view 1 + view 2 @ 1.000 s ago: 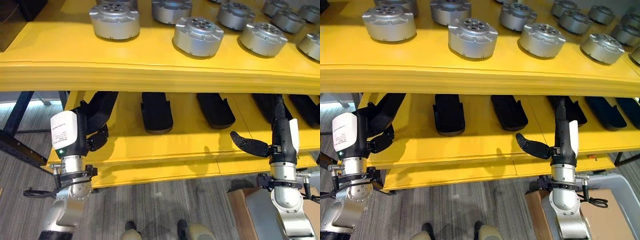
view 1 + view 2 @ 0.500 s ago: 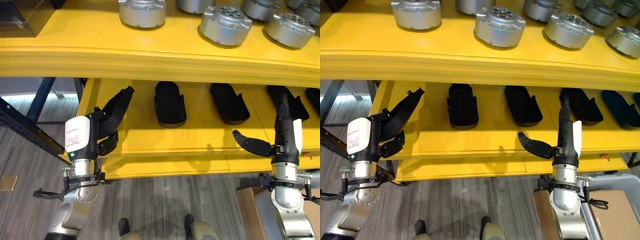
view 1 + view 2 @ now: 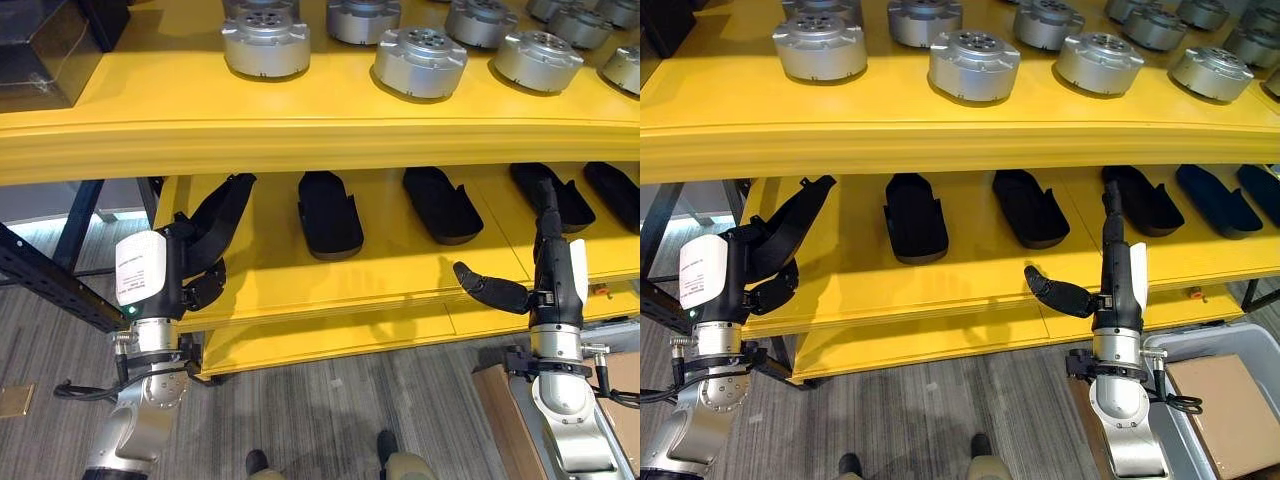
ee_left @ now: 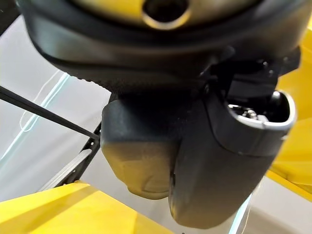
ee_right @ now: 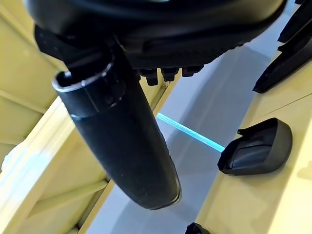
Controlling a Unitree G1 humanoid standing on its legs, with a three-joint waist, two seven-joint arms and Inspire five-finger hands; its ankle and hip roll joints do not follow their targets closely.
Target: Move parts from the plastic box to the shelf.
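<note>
Yellow shelf (image 3: 940,130), left hand (image 3: 775,250) fingers gripping black part (image 3: 800,212), right hand (image 3: 1110,270) fingers straight.

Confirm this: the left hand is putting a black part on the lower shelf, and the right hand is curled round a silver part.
Wrong about the right hand: it holds nothing, its fingers straight and its thumb standing out to the side, as the right eye view shows. The silver parts sit on the upper shelf. The left hand does hold a black part at the lower shelf.

Workshop/factory storeroom: yellow shelf (image 3: 300,130) w/ rows of metal motor parts (image 3: 418,62), black covers (image 3: 329,213).
</note>
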